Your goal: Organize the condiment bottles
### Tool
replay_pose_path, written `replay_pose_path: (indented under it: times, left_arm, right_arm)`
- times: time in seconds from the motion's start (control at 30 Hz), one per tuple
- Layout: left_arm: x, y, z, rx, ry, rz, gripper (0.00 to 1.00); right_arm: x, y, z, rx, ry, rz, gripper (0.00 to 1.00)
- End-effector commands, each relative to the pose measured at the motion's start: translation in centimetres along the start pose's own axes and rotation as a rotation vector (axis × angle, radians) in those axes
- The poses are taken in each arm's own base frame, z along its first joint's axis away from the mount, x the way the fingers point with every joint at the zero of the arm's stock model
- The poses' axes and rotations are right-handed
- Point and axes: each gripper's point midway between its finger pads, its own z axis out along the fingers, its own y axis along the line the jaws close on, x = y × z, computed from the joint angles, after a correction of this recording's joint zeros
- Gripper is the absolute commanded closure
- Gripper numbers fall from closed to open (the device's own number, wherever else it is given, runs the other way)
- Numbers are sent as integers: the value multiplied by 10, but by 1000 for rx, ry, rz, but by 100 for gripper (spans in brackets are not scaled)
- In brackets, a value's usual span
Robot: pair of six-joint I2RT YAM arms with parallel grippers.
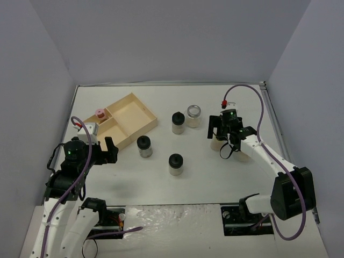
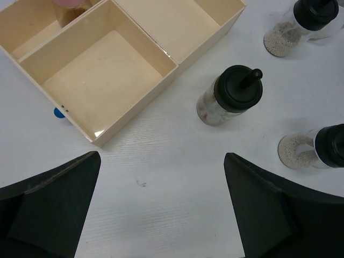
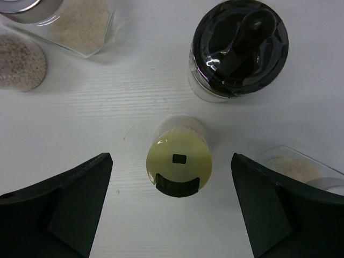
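Note:
The yellow-green-capped jar (image 3: 179, 166) stands upright between the fingers of my right gripper (image 3: 171, 161), which is open, with gaps on both sides. A black-capped jar (image 3: 239, 48) stands just beyond it, with clear jars (image 3: 80, 21) at upper left and another (image 3: 301, 164) at right. My left gripper (image 2: 161, 156) hangs open over bare table near the wooden tray (image 2: 107, 70). A black-capped jar (image 2: 231, 94) lies ahead of it, and two others (image 2: 301, 24) (image 2: 317, 150) stand to the right. The pink-capped jar (image 1: 100, 114) sits in the tray (image 1: 129, 121).
In the top view a silver-lidded jar (image 1: 193, 115) stands beside a black-capped one (image 1: 178, 122) at mid-table. Two black-capped jars (image 1: 144, 146) (image 1: 176, 164) stand nearer the front. Grey walls close in the table on three sides.

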Motion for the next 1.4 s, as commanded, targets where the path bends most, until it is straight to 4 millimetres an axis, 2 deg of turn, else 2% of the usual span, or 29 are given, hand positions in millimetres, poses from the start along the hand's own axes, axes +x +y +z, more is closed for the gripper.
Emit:
replay_pose_path:
  times: [0.0, 0.2, 0.3, 0.4, 0.5, 0.57, 0.67, 0.73, 0.8, 0.9, 1.1, 1.23, 1.37]
  left_arm:
    - [-30, 0, -1, -13, -98, 19, 3]
    - [-29, 0, 0, -13, -91, 19, 3]
    - [-29, 0, 1, -9, -89, 19, 3]
    - [-28, -1, 2, -4, -82, 19, 3]
    - [-28, -2, 3, 1, -78, 20, 3]
    - [-28, -3, 4, 4, -76, 21, 3]
    - [-28, -3, 4, 8, -76, 21, 3]
    - [-27, -4, 5, 12, -72, 21, 3]
    - [-26, -5, 5, 15, -69, 22, 3]
    - [-26, -6, 6, 20, -65, 22, 3]
    - [-24, -7, 6, 25, -59, 25, 3]
    - [-23, -7, 7, 27, -54, 27, 3]
    - [-23, -9, 8, 32, -51, 29, 3]
  right_arm:
    - [-14, 0, 12, 12, -83, -8, 18]
    - [-9, 1, 18, 5, -83, -23, 41]
    - [-10, 5, 16, -12, -89, -42, 66]
    - [-22, 21, 4, -58, -131, -71, 89]
    - [-29, 48, -7, -122, -166, -129, 97]
    - [-35, 81, -17, -201, -191, -204, 99]
    - [-36, 112, -23, -279, -204, -267, 99]
    - [-36, 142, -29, -349, -217, -328, 99]
    - [-40, 162, -32, -385, -232, -368, 99]
    - [-34, 187, -28, -434, -221, -431, 99]
    - [-22, 231, -16, -513, -186, -516, 99]
    - [-9, 244, -8, -530, -158, -543, 97]
    - [3, 246, -2, -537, -129, -557, 92]
